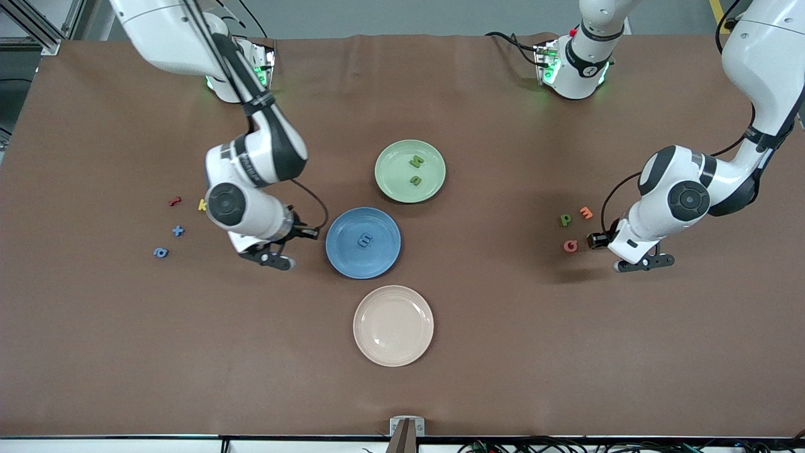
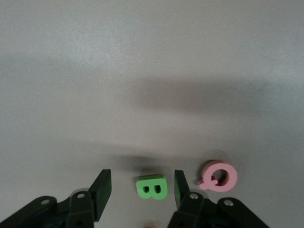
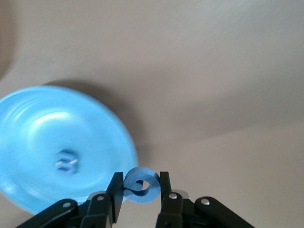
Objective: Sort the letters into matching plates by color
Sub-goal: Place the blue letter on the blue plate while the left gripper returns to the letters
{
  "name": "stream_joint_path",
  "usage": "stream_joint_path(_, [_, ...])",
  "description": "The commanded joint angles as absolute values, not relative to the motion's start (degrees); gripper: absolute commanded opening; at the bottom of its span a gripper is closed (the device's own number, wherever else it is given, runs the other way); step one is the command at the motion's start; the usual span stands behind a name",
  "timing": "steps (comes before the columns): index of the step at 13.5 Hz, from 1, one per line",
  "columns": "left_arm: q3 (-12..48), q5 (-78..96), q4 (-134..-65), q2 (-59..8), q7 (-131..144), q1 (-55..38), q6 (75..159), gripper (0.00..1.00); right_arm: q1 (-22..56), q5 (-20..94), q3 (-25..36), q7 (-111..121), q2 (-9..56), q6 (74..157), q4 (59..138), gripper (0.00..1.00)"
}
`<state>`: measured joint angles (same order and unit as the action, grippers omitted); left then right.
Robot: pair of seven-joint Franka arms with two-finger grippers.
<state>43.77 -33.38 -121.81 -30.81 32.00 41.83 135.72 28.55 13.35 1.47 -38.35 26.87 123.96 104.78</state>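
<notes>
- Brown cloth covers the surface point(image 1: 126, 352), which carries a green plate point(image 1: 390, 182), a blue plate point(image 1: 346, 251) and a cream plate point(image 1: 393, 352).
- Only the left wrist view shows the green B point(image 2: 152, 186) between the left end effector's point(image 2: 140, 187) fingers, which are partly open and apart from it; a pink Q point(image 2: 218, 175) lies just beside.
- Only the right wrist view shows the right end effector point(image 3: 141, 186) clamped on a blue letter point(image 3: 140, 186) beside the blue plate's rim.
- Two green letters point(image 1: 416, 170) lie in the green plate, and a blue E point(image 1: 365, 240) in the blue one.
</notes>
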Motion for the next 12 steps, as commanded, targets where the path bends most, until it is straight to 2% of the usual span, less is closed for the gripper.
stream_joint_path(1, [44.47,-34.01,-124.89,-29.88,32.07,43.51,138.78,0.62,32.77,14.77,2.2,-46.12,31.8,123.49,98.19,0.2])
stream_joint_path(4, [44.47,-34.01,-125.33,-30.06,34.01,43.42,138.95,0.61,35.33,14.59,2.29,-49.83,36.02,124.36,94.14,0.2])
stream_joint_path(7, [44.38,-34.01,-125.25,-30.23,34.19,43.42,138.96,0.61,35.42,14.68,2.29,-49.83,37.88,128.14,94.22,0.2])
stream_joint_path(12, [44.3,-34.1,-125.16,-31.55,35.51,42.98,140.09,0.6,34.45,14.06,2.37,-49.13,38.14,127.97,95.97,0.2])
